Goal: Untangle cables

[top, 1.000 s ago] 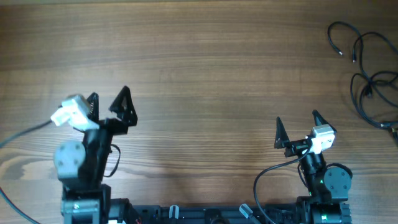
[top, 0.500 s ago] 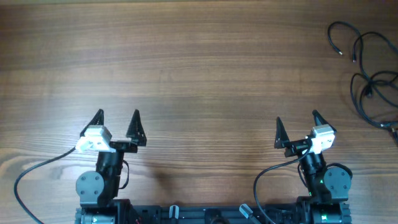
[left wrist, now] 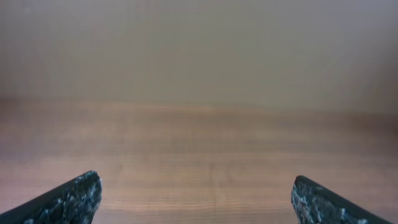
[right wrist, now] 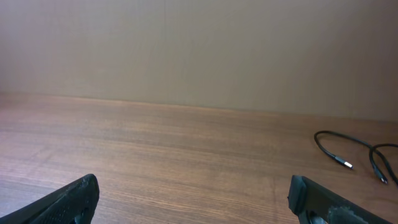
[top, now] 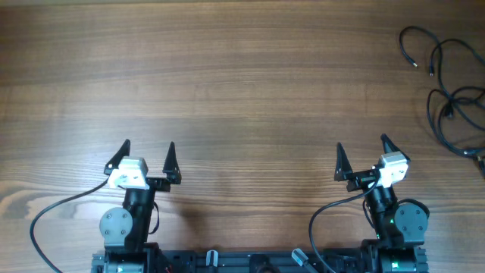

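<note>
The cables (top: 447,91) are thin black loose loops with small plug ends, lying at the far right of the wooden table, partly cut off by the edge of the overhead view. One loop with a plug end (right wrist: 339,152) shows at the right of the right wrist view. My left gripper (top: 146,152) is open and empty near the front left, far from the cables. My right gripper (top: 361,150) is open and empty near the front right, below and left of the cables. The left wrist view shows only bare wood between my open left fingers (left wrist: 196,196).
The wooden table (top: 242,83) spans the view. The arm bases and a black rail (top: 250,262) run along the front edge. A thicker black wire (top: 61,208) trails from my left arm towards the front left corner.
My left arm has drawn back towards the front edge and turned straight, its gripper moving down and slightly right. My right arm and the cables have not moved.
</note>
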Motion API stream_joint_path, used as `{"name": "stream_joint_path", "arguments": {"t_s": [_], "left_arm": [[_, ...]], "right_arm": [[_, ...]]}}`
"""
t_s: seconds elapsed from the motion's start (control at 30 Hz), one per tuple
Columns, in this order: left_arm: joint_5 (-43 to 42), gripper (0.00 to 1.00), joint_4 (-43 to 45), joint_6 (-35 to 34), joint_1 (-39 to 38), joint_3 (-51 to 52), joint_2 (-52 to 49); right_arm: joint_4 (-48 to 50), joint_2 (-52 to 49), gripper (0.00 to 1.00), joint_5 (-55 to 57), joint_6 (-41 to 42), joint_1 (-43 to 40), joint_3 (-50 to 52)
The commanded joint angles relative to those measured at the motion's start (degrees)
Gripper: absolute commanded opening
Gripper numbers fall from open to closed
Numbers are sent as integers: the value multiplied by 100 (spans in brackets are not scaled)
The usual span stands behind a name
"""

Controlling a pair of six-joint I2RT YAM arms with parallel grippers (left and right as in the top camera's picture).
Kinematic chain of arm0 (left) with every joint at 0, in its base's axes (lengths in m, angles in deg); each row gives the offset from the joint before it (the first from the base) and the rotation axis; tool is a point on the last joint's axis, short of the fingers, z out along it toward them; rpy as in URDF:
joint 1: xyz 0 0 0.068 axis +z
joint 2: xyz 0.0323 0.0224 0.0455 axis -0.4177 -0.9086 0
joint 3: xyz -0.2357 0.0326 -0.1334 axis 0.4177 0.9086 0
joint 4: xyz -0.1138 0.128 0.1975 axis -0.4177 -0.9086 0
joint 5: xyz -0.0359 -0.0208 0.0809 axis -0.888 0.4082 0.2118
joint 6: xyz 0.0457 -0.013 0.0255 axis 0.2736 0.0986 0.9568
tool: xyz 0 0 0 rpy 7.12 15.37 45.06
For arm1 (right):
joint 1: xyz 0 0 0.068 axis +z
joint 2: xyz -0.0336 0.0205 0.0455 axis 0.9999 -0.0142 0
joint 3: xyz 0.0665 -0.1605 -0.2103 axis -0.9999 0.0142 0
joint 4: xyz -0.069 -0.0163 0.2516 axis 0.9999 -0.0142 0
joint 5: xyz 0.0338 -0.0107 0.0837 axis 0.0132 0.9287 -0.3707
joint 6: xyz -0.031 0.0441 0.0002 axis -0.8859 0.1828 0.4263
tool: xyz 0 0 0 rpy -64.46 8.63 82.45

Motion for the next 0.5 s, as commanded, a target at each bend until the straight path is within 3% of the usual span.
{"name": "stream_joint_path", "arguments": {"t_s": [0.0,0.47], "left_arm": [[-46,100,-323,127,-24,44,90],[-46,100,-313,63,-24,44,90]], "right_arm": [[28,57,100,-2,63,24,7],[28,57,100,-2,66,24,7]]}}
